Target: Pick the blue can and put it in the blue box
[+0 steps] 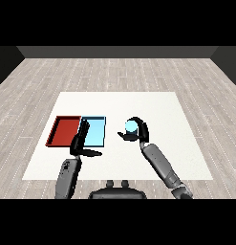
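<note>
**Can in the right hand, blue tray off to its left**

Start nearest you. Your left forearm comes up from the lower left, and the black left hand (pixel 81 143) hangs over the near edges of the two trays, fingers (pixel 83 130) straight and pointing away, thumb stretched toward the bench's middle. It holds nothing. It sits between you and the goal, likely parked there out of use, yet it also overlaps the near left corner of the tray you need.

Your right forearm rises from the lower right and slants inward toward the centre. At its end the black right hand (pixel 137 131) is turned so the palm faces left, with the fingers on the far side and the thumb on the near side, curled round the small light blue cylindrical can (pixel 131 126). The can looks gripped rather than resting, though you cannot tell from this angle whether its base is clear of the white bench (pixel 157 105).

Level with the can, to its left, the shallow light blue rectangular tray (pixel 96 130) lies flush against the shallow red rectangular tray (pixel 64 130), blue on the side nearer the can. That placement keeps your carry short: judged from here, the grasp is made and a sideways move left over the tray remains. Watch the left hand's thumb on the way.
</note>
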Action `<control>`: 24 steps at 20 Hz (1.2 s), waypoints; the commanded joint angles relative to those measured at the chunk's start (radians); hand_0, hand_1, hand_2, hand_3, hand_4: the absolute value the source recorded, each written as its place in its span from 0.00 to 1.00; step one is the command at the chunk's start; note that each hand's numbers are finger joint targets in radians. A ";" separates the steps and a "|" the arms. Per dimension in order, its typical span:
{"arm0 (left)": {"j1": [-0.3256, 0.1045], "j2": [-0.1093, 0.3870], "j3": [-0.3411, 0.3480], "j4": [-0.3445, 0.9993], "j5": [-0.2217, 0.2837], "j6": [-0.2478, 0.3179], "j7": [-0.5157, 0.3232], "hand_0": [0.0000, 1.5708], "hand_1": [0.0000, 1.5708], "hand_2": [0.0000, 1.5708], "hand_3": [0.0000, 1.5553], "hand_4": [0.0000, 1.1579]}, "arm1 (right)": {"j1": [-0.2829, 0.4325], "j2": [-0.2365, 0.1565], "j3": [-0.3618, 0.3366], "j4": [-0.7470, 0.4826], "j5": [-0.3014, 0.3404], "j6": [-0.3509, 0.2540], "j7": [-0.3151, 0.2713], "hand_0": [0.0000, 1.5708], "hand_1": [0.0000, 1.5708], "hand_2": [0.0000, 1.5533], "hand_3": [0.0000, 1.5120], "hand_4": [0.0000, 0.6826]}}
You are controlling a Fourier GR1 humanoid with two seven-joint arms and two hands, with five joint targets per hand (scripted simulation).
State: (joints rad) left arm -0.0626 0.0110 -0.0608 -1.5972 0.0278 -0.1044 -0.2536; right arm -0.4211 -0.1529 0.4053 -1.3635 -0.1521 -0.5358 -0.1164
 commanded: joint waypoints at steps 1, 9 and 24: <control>-0.014 -0.010 -0.026 0.020 -0.012 0.013 0.013 0.00 0.00 0.00 0.00 0.00 | -0.048 0.016 -0.016 -0.030 0.084 0.012 0.066 0.91 0.91 0.93 0.93 0.90; -0.083 -0.011 -0.104 0.124 0.052 0.040 0.027 0.00 0.00 0.00 0.00 0.00 | 0.000 0.011 -0.094 -0.036 0.141 0.119 0.064 0.91 0.91 0.93 0.93 0.89; -0.200 -0.011 -0.280 0.248 0.136 0.254 0.068 0.00 0.00 0.00 0.00 0.00 | 0.006 0.121 -0.136 -0.068 0.276 0.209 0.090 0.95 0.95 0.94 0.93 0.88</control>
State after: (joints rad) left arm -0.2307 0.0002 -0.3215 -1.3716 0.1455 0.1051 -0.2089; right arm -0.4025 -0.0538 0.2835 -1.4492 0.0840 -0.3519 -0.0225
